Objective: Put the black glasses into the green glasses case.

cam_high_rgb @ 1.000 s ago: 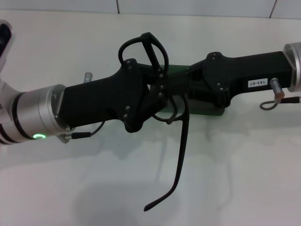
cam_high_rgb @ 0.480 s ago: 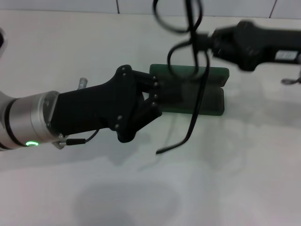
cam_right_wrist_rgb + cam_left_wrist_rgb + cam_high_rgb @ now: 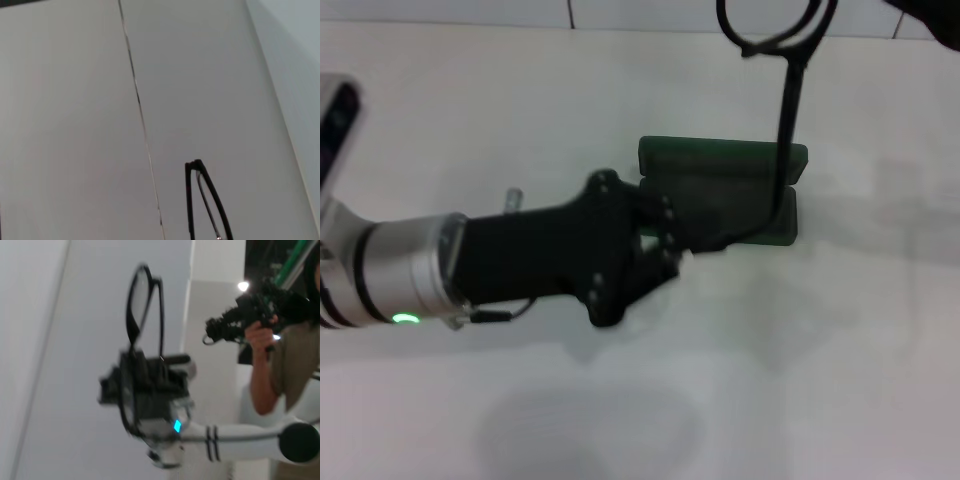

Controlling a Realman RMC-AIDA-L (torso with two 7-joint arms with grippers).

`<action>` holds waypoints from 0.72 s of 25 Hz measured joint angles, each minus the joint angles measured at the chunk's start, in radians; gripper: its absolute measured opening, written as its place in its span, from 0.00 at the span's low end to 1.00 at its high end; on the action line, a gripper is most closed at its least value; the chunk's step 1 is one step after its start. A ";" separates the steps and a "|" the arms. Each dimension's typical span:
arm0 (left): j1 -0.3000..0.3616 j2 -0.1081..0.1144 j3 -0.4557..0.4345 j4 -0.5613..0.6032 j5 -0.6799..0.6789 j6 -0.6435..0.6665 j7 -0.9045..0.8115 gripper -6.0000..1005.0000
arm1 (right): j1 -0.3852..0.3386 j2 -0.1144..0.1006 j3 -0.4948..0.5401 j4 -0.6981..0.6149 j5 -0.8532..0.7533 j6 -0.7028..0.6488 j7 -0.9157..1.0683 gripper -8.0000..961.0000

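Hanging high above the open green glasses case (image 3: pixel 720 190), pinched by the right claw (image 3: pixel 142 372), the black glasses (image 3: pixel 782 60) could be snagged on the case rim by 1 dangling temple; the left claw is nearly shut.

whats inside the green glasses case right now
Nothing visible: the green glasses case lies open, showing only dark lining. The left pincer covers its near-left part. The black glasses hang above it from the right arm.
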 joint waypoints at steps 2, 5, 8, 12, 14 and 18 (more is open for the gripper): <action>-0.018 -0.001 0.044 0.001 0.013 0.006 0.006 0.04 | 0.014 0.004 -0.028 0.016 0.009 0.017 -0.034 0.04; -0.046 -0.003 0.131 0.004 -0.010 0.018 0.024 0.04 | 0.052 0.004 -0.130 0.056 -0.001 0.100 -0.075 0.04; -0.048 -0.006 0.160 0.002 -0.082 0.041 0.043 0.04 | 0.083 0.005 -0.236 0.082 -0.036 0.203 -0.107 0.04; -0.033 -0.008 0.176 -0.029 -0.211 0.049 0.052 0.04 | 0.085 0.006 -0.290 0.085 -0.056 0.251 -0.120 0.05; -0.027 -0.005 0.175 -0.048 -0.264 0.049 0.052 0.04 | 0.080 0.006 -0.293 0.086 -0.058 0.254 -0.121 0.05; -0.025 -0.002 0.167 -0.076 -0.304 0.035 0.045 0.04 | 0.077 0.005 -0.295 0.088 -0.070 0.262 -0.122 0.05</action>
